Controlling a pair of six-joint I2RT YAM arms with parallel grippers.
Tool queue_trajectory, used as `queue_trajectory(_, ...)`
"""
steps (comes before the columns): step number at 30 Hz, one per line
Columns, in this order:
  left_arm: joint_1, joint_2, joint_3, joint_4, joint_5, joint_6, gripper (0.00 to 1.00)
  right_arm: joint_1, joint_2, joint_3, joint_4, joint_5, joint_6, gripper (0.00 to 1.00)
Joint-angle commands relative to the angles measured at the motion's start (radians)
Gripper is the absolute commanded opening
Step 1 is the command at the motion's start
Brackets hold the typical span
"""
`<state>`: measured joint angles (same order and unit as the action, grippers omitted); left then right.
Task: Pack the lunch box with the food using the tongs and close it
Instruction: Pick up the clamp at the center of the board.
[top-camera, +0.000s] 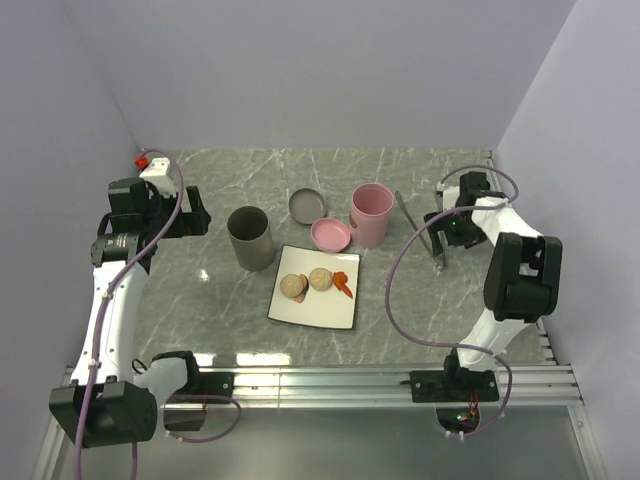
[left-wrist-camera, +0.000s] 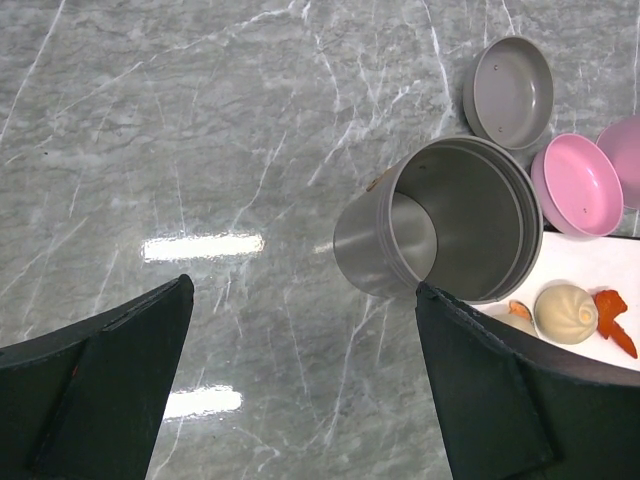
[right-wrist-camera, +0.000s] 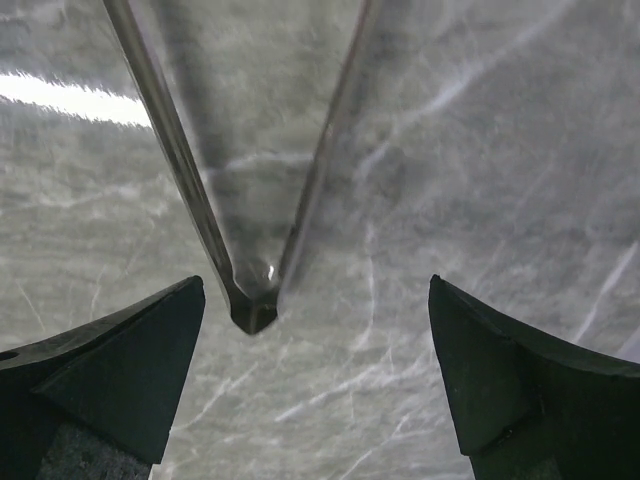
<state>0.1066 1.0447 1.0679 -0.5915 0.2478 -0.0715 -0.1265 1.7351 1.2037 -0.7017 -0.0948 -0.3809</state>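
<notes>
The right claw (right-wrist-camera: 315, 310) is spread wide and hangs low over the tongs (right-wrist-camera: 180, 150) — right above the end where the two thin arms join. I think it is there because that end is the best spot to grab. It is not pinching them yet. The tongs lie flat on the tabletop (top-camera: 200, 300) on the right side, just right of the pink pot (top-camera: 371, 214). They are long, slim and shiny silver, and they open out like a V.

The left claw (left-wrist-camera: 305, 300) is spread wide too and holds nothing. It hovers on the left near the tall grey pot (left-wrist-camera: 440, 225), maybe so it can steady it later. That pot stands open and looks empty. A small grey dish (left-wrist-camera: 510, 90) and a small pink dish (left-wrist-camera: 578, 187) sit just to the right of it.

The food waits on the white plate (top-camera: 320, 312) in the middle — two tan balls (top-camera: 320, 278) and a little orange piece (top-camera: 343, 286), close together. Nothing is packed yet.
</notes>
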Motion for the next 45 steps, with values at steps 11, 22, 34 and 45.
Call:
queue_trajectory(11,-0.002,0.048,0.029,0.024,-0.012,-0.022,0.99,0.080,0.152,0.126,0.100,0.030,0.062,1.00)
queue_trajectory(22,-0.001,0.052,0.030,0.029,-0.008,-0.027,0.99,0.088,0.213,0.175,0.146,-0.010,0.094,1.00)
queue_trajectory(34,-0.002,0.052,0.026,0.033,-0.001,-0.030,0.99,0.097,0.250,0.177,0.182,-0.005,0.135,0.96)
queue_trajectory(45,-0.002,0.054,0.027,0.033,0.007,-0.031,0.99,0.102,0.290,0.194,0.188,0.000,0.215,0.93)
